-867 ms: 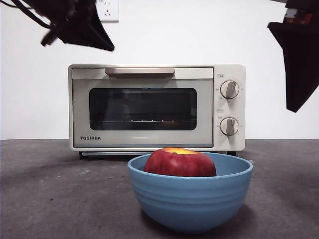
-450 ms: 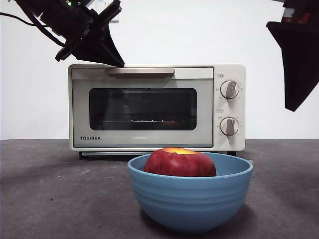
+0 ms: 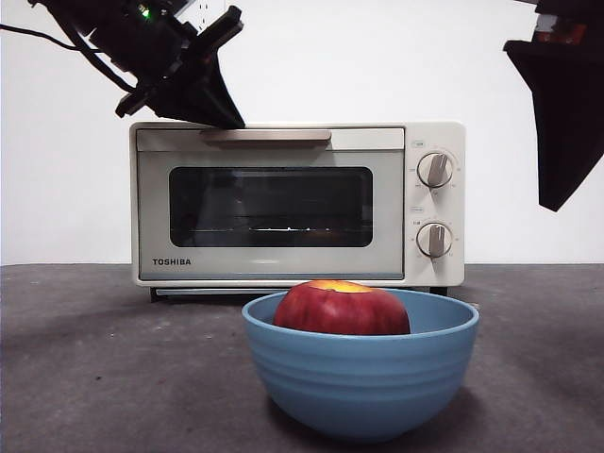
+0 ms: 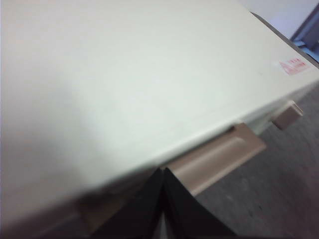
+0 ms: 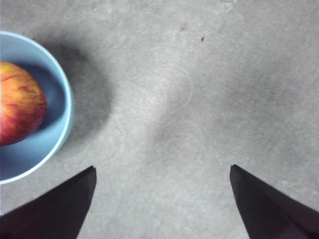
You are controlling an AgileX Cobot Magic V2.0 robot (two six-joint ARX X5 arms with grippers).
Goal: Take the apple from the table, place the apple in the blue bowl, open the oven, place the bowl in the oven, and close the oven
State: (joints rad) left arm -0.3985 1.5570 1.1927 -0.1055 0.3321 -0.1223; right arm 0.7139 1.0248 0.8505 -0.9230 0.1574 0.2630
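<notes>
Plain white wall (image 3: pixel 330 57) behind, evenly lit; white wall socket (image 3: pixel 209 14) at 11 o'clock, partly hidden.

The oven (image 3: pixel 297 203) shows a smooth cream shell with a soft sheen, its door window dark, glossy glass, its handle (image 3: pixel 265 135) matt beige. The blue bowl (image 3: pixel 360 373) looks smooth and faintly ridged, semi-matt. The apple (image 3: pixel 342 308) gleams waxy. The table (image 3: pixel 104 368) is rough, mottled, matt grey.
</notes>
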